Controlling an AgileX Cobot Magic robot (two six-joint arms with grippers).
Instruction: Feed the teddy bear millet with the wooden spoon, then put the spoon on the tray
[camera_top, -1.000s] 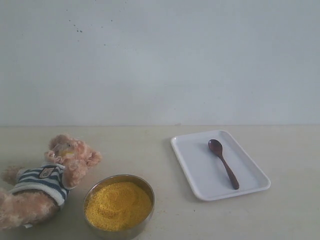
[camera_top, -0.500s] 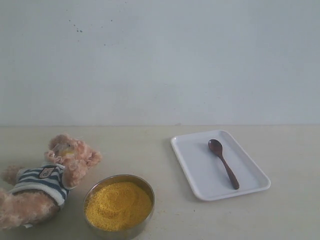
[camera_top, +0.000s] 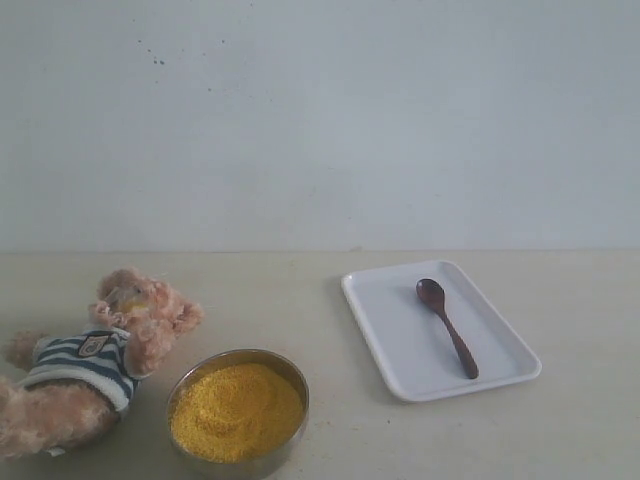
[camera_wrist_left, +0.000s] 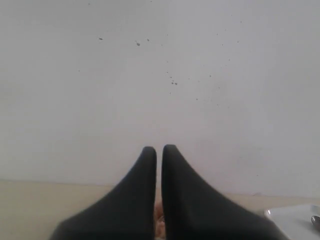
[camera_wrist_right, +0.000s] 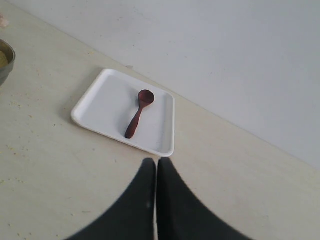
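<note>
Beige worktop (camera_wrist_right: 50, 175): wooden spoon (camera_wrist_right: 138, 114) on tray (camera_wrist_right: 100, 107), handle end twd right pincer (camera_wrist_right: 156, 161), the nearer one; it & left pincer (camera_wrist_left: 158, 148) both pressed together, empty.

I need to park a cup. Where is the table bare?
Bare tabletop lies between the round metal bowl of yellow millet and the flat white rectangular tray, and behind both toward the wall. Crowded where the fluffy light-brown teddy bear lies beside that bowl.
</note>
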